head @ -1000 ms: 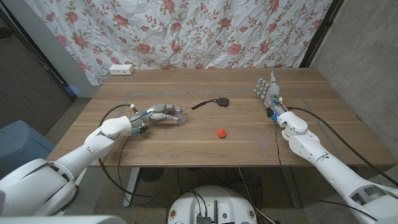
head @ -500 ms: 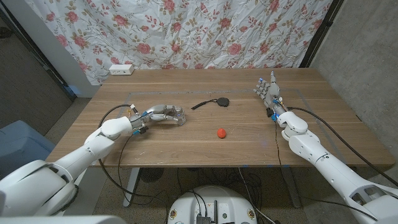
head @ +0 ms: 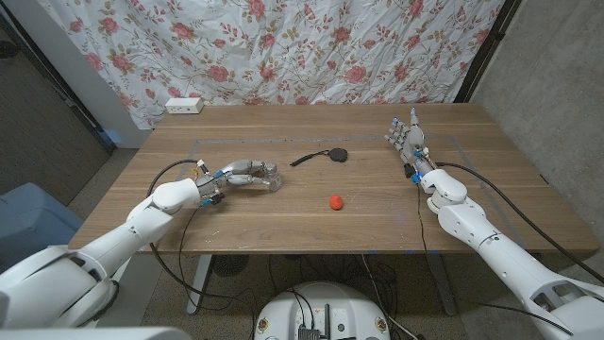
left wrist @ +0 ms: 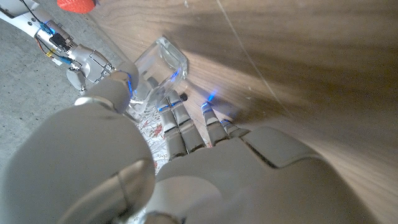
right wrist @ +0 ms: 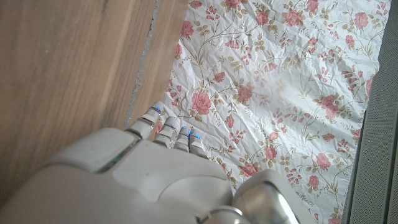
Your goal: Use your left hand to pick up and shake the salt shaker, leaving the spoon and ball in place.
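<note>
On table, left hand (head: 241,174) grips salt shaker (head: 272,178).

I can't read any text, label, brand, number or sign from my feeds.
</note>
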Controlling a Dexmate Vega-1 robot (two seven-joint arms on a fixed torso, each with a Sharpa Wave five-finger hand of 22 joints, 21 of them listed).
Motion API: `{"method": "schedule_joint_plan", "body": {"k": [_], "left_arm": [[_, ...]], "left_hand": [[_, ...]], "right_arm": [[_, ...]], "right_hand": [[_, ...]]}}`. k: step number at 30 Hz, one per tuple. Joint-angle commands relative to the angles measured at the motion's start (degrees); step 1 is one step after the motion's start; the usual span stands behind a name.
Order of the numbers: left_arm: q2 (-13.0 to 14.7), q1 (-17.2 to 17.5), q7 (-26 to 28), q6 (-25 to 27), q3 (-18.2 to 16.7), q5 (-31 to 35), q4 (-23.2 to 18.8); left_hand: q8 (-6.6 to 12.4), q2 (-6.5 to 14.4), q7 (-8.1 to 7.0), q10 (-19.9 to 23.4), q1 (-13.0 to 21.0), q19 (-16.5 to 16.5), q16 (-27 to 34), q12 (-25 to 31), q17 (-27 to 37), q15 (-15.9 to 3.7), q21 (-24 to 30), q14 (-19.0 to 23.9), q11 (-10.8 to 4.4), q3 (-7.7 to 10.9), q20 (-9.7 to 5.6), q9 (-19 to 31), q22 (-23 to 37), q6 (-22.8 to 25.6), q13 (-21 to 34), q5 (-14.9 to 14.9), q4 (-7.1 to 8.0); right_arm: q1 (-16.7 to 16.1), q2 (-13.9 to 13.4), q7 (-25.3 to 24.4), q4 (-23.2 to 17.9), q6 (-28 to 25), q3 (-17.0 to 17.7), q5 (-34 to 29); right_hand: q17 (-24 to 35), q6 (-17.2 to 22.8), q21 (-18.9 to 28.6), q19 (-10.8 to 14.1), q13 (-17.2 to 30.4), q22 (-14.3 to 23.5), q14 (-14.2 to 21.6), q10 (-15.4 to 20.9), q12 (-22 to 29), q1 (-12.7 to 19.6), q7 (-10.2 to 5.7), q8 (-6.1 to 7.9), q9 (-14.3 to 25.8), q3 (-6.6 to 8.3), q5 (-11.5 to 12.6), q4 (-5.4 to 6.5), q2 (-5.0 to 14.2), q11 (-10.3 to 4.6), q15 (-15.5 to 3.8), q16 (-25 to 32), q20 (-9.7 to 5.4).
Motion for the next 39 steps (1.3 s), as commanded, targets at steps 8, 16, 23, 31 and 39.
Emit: {"method": "schedule_joint_plan", "body": {"k": [8,16,23,31,39], "left_arm": [[0.1,0.7,2.4,-0.4,-0.4,0.8,-0.1],[0.2,1.1,3.3,-0.3,-0.6,1.0,-0.5],[0.4,1.8,5.1,0.1,-0.7,1.7,-1.6],[1.2,3.1,7.4,0.6,-1.7,1.8,-4.2],[1.9,4.2,9.3,1.2,-2.5,2.0,-6.5]], "left_hand": [[1.96,0.4,0.40,3.6,2.1,5.5,0.6,0.8,0.4,-8.05,0.7,3.0,0.07,-1.79,2.81,0.3,0.3,3.1,0.8,-0.2,0.34],[2.92,0.8,-0.11,5.6,2.7,6.8,0.7,1.2,0.4,-8.47,0.8,4.4,0.03,-2.94,2.56,0.3,0.3,4.9,1.2,-0.2,0.44],[3.77,1.4,-0.38,7.7,3.2,8.0,0.8,1.6,0.5,-8.67,0.8,5.6,0.01,-3.97,2.50,0.3,0.3,6.5,1.6,-0.2,0.58],[4.35,1.7,-0.55,8.6,3.5,9.0,0.9,1.7,0.5,-8.55,1.0,6.6,-0.01,-4.67,2.27,0.3,0.3,7.7,1.8,-0.2,0.65],[4.34,2.3,-0.41,9.1,3.6,9.4,1.0,1.7,0.6,-8.62,0.9,7.2,-0.01,-5.11,2.61,0.2,0.4,7.5,2.0,-0.2,0.82]], "right_arm": [[0.1,0.0,0.1,0.1,0.1,0.0,0.0],[0.1,0.0,0.1,0.2,0.1,0.0,0.0],[0.1,0.0,0.1,0.1,0.1,0.0,0.0],[0.1,0.0,0.1,0.1,0.1,0.0,0.0],[0.1,0.0,0.1,0.1,0.1,0.0,0.0]], "right_hand": [[0.3,0.0,0.6,0.3,0.3,0.3,-0.2,-0.4,0.3,-0.1,0.47,0.25,0.2,-0.22,0.4,0.01,5.61,0.01,-1.96,0.3,0.16],[0.3,0.0,0.6,0.3,0.3,0.3,-0.2,-0.5,0.2,-0.1,0.47,0.23,0.2,-0.23,0.4,0.02,5.62,-0.05,-1.99,0.3,0.15],[0.4,0.0,0.5,0.3,0.3,0.3,-0.2,-0.5,0.2,-0.1,0.48,0.23,0.2,-0.23,0.4,0.02,5.62,-0.06,-1.91,0.3,0.17],[0.4,0.0,0.5,0.3,0.3,0.3,-0.3,-0.5,0.2,-0.1,0.50,0.24,0.2,-0.24,0.4,0.01,5.62,-0.02,-1.98,0.2,0.18],[0.4,0.0,0.6,0.3,0.4,0.3,-0.2,-0.5,0.2,-0.1,0.48,0.26,0.2,-0.24,0.4,0.02,5.62,-0.06,-1.87,0.2,0.17]]}}
